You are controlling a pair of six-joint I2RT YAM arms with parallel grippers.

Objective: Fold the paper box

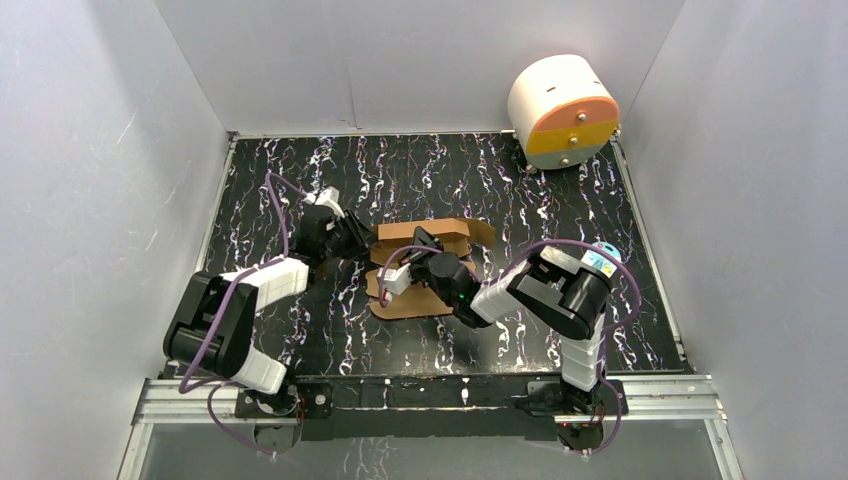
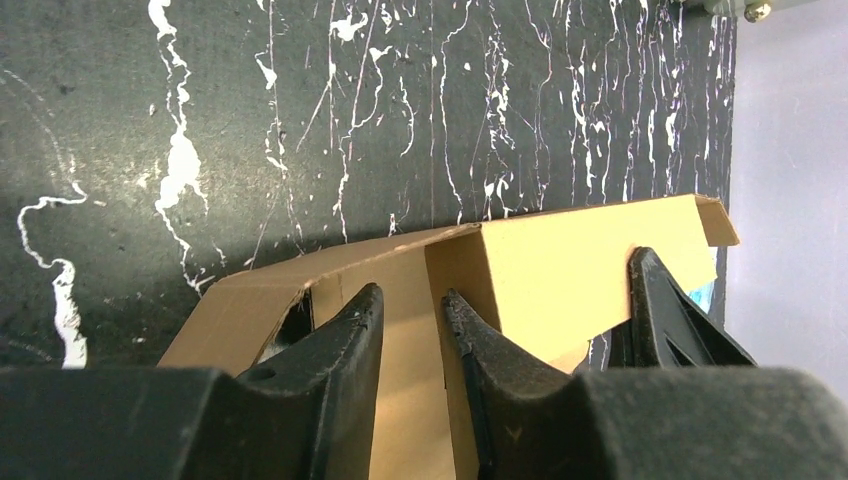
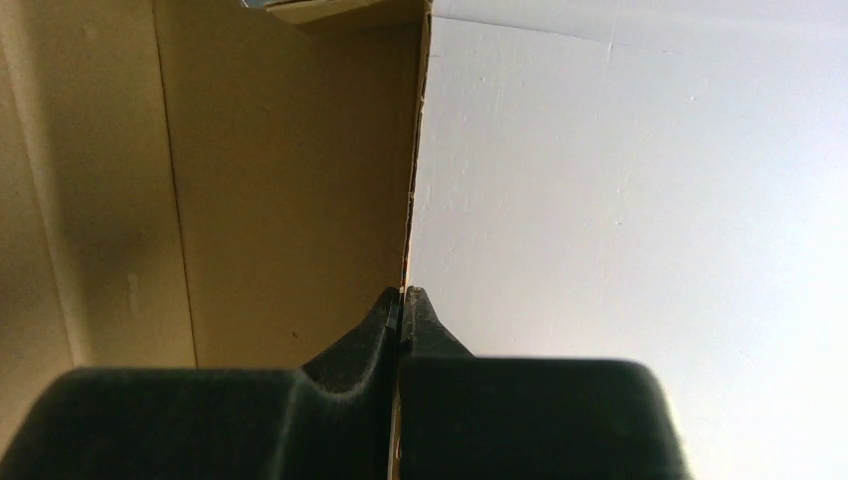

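The paper box [image 1: 432,300] lies near the middle of the table [image 1: 300,340], with one panel raised behind the flat part. The left gripper [image 1: 358,238] sits at the box's left end and the right gripper [image 1: 421,240] is over its middle, on the edge of an upright panel. A cylinder [image 1: 562,110] stands on its side in the far right corner, well apart from the box and behind both arms. Walls [image 1: 100,200] close in the table at left, rear and right.
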